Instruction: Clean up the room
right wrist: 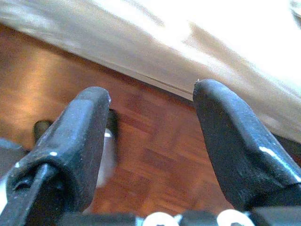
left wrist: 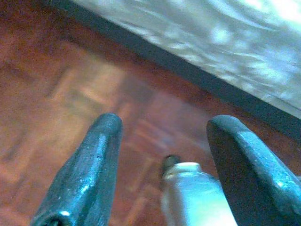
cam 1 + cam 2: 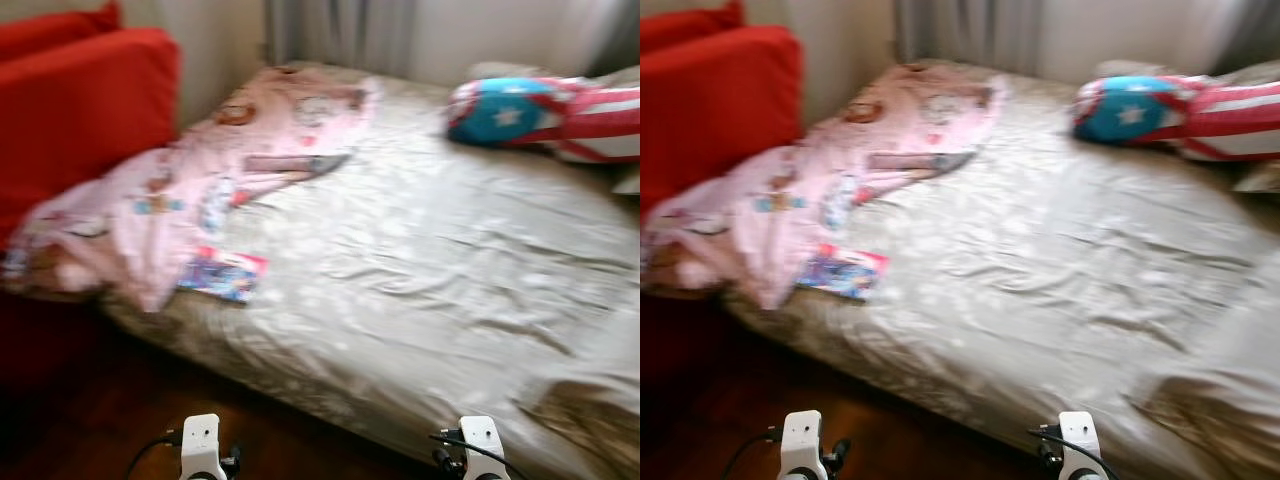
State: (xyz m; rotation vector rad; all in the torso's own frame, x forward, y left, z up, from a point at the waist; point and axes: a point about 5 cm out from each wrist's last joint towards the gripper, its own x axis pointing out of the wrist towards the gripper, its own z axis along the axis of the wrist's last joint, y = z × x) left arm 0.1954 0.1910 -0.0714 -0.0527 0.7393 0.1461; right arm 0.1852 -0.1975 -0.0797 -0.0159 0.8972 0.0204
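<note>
Here, a bed with a wrinkled beige sheet stretches ahead of both grippers, a red sofa beyond its far-left side. A pink printed blanket lies crumpled ahead of the left gripper, a colourful booklet at its near edge. A star-and-stripes pillow sits far beyond the right gripper. Both grippers hang spread, empty, over the wooden floor

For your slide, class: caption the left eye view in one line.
Blurred view of a beige bed with a pink blanket, small booklet and starred pillow, beside a red sofa.
</note>
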